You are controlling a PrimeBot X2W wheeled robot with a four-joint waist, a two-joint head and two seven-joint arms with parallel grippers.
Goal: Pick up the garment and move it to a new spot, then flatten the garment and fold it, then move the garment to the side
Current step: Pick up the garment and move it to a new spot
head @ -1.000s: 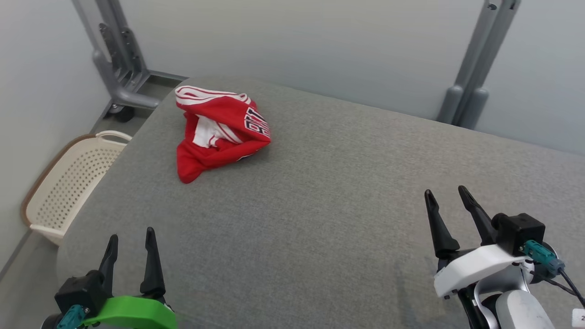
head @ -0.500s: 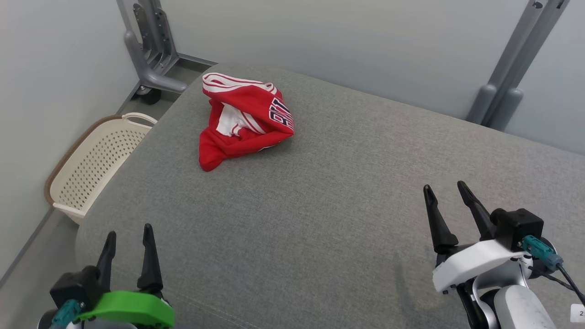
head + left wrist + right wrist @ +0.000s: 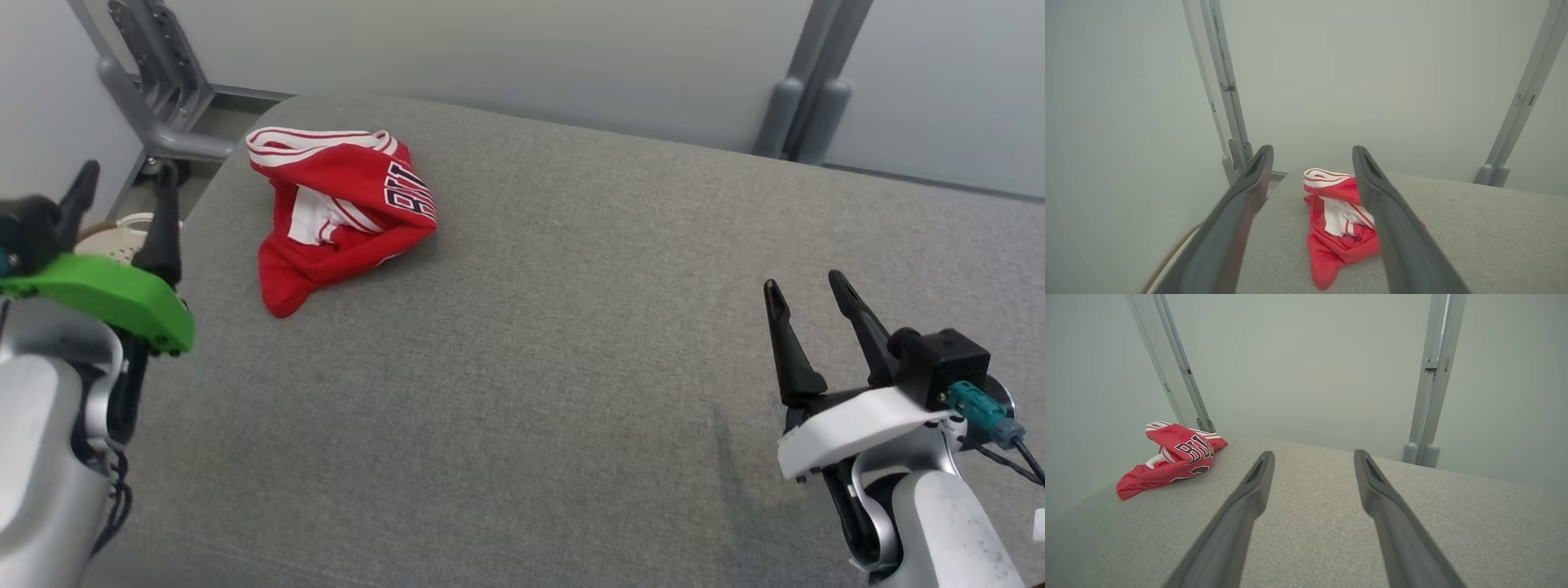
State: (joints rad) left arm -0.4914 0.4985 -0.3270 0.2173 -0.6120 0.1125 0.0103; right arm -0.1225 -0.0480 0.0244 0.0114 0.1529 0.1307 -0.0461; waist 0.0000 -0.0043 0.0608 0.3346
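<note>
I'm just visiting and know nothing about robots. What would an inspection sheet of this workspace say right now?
Surface: grey fabric cushion, smooth.
Job's things: red jersey, crumpled, far left corner, untouched.
Clutter: nothing seen.
Grippers: left gripper open, short of the jersey; right gripper open, over the cushion's right side; both hold nothing.
Cables: teal-plugged cable at the right wrist.
Surroundings: pale walls, grey metal posts, cream basket rim beyond the left edge.
</note>
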